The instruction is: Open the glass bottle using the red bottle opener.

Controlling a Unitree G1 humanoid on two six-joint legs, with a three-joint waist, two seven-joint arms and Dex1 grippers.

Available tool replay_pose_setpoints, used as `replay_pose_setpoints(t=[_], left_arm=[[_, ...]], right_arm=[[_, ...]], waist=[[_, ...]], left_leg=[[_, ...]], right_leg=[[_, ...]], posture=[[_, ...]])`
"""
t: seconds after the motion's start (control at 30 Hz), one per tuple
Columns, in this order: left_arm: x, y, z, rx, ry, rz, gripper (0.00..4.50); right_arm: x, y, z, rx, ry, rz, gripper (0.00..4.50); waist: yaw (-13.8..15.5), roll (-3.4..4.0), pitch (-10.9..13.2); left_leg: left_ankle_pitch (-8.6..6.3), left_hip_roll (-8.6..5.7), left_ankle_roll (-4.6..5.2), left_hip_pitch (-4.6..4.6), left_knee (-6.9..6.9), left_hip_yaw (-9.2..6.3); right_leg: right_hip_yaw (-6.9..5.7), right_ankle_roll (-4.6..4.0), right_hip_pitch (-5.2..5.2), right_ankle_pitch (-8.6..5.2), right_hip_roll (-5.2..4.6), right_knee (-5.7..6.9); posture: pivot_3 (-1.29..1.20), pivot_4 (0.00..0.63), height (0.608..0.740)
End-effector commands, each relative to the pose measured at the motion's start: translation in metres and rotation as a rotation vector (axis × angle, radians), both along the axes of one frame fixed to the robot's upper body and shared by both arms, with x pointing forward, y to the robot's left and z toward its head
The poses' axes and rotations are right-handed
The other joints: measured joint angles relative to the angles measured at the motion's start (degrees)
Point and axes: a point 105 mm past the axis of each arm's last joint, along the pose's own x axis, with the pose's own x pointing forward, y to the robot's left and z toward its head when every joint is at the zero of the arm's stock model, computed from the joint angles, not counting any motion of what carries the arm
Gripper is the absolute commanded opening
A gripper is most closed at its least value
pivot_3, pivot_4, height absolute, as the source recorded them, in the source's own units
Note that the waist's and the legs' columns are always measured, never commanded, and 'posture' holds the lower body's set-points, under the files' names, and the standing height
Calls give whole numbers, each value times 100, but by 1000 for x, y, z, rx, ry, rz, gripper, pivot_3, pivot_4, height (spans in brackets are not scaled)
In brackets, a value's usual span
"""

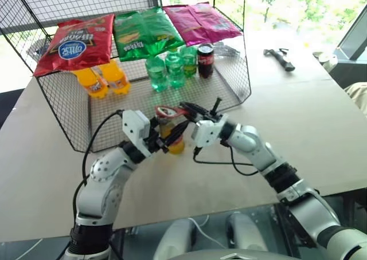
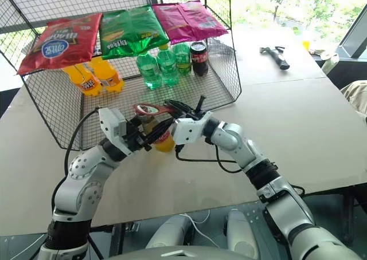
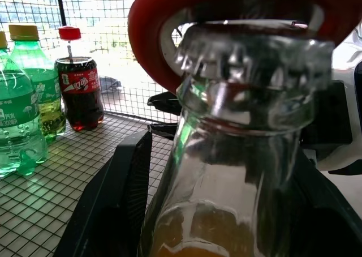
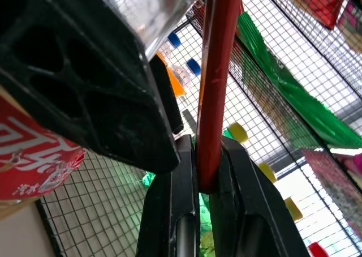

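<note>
We hold the glass bottle (image 1: pixel 174 138) above the table (image 1: pixel 321 128) in the left gripper (image 1: pixel 163 135), jaws clamped on it. The right gripper (image 1: pixel 189 112) — jaws shut on the red bottle opener (image 3: pixel 169 36) — has its loop over the cap (image 3: pixel 254 39); prying upward comes next.

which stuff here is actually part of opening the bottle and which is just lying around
In use: glass bottle held by the left gripper; red bottle opener looped over its cap, held by the right gripper.

Lying about: hammer, crisp bags, green bottles, orange bottles, cola bottle.
</note>
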Motion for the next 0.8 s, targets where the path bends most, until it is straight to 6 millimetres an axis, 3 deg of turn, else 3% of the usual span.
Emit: replay_pose_setpoints(t=[0.03, 0.4, 0.57, 0.8], left_arm=[[-1, -4, -5, 14, 25, -27, 2216], [2, -5, -9, 13, 36, -23, 2216], [2, -6, -11, 14, 40, -22, 2216], [3, -6, -12, 11, 39, -14, 2216]], right_arm=[[-8, 7, -3, -17, -59, 30, 0], [2, -2, 15, -99, -246, -2, 0], [19, -12, 47, -87, -311, -59, 0], [23, -14, 59, -94, -352, -59, 0]], waist=[[-6, 0, -2], [-5, 0, -2], [-5, -2, -3], [-1, -1, -2]], left_leg=[[0, 1, 0, 2, 0, 0], [2, 3, -3, 4, 1, 4], [2, 4, -3, 3, -1, 3], [2, 4, -3, 3, -2, 3]], right_leg=[[0, 0, 0, 0, 1, 1], [5, 0, 0, 0, 3, 6], [4, -1, 0, 0, 4, 5], [5, -1, -1, 0, 4, 3]], posture=[[0, 150, 740], [0, 150, 740], [0, 150, 740], [0, 150, 740]])
